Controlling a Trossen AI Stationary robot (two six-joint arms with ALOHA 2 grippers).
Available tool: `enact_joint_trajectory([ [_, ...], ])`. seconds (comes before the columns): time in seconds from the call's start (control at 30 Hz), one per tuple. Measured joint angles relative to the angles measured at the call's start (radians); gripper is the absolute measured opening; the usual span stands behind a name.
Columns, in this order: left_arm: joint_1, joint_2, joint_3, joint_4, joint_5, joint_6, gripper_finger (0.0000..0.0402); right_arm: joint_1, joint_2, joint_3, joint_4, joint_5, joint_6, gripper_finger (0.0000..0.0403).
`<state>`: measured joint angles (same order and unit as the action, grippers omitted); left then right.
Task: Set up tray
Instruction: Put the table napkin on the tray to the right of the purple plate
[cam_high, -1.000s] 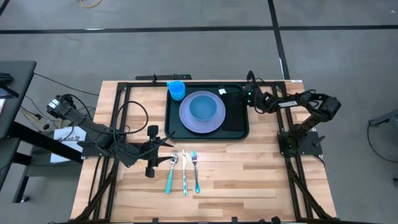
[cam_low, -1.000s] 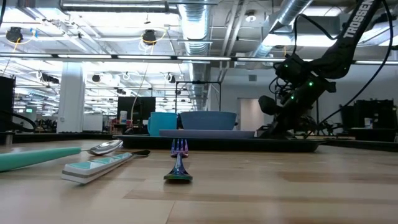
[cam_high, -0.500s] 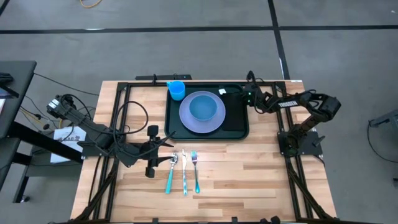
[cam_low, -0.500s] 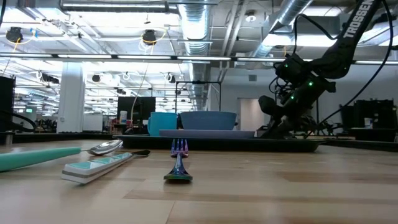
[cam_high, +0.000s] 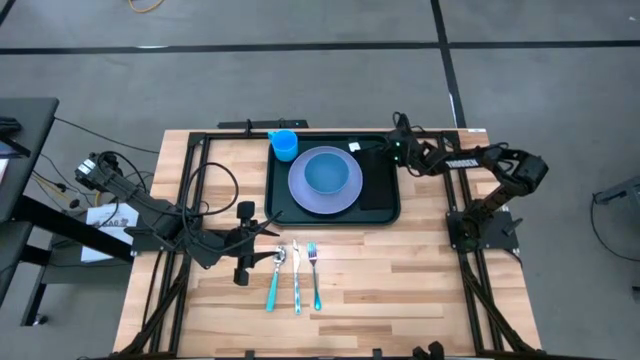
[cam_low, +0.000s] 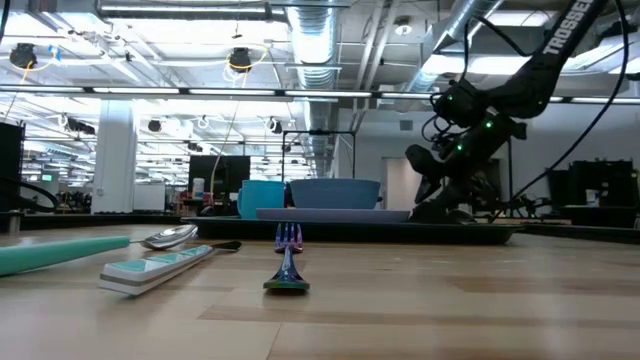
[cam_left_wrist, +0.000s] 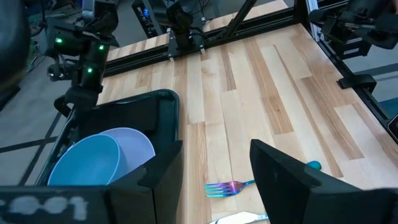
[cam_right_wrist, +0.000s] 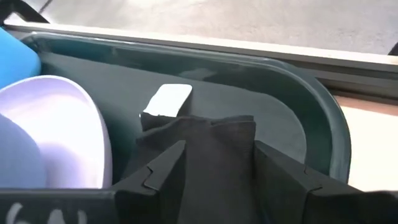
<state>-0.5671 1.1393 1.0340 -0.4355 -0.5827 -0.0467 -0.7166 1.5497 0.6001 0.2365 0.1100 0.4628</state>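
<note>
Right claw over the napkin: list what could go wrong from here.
1. The right claw is open just above the black napkin in the tray; as it lifts, a finger could snag the cloth and drag it out of place.
2. The lavender plate lies close beside the napkin, so a sideways swing might nudge it.

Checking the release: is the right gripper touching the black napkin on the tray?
Cannot tell. In the right wrist view the open right gripper straddles the black napkin on the tray, but no clear gap or contact shows.

both arms extended; left gripper (cam_high: 262, 240) and right gripper (cam_high: 388, 150) open.
</note>
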Motion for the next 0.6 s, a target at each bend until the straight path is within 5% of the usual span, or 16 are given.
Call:
enact_joint_trajectory([
  [0.6,0.0,0.0,0.0,0.029,-0.007,0.076,0.0175,-0.001,0.0,0.02,-0.216,0.101,-0.001,0.0134],
])
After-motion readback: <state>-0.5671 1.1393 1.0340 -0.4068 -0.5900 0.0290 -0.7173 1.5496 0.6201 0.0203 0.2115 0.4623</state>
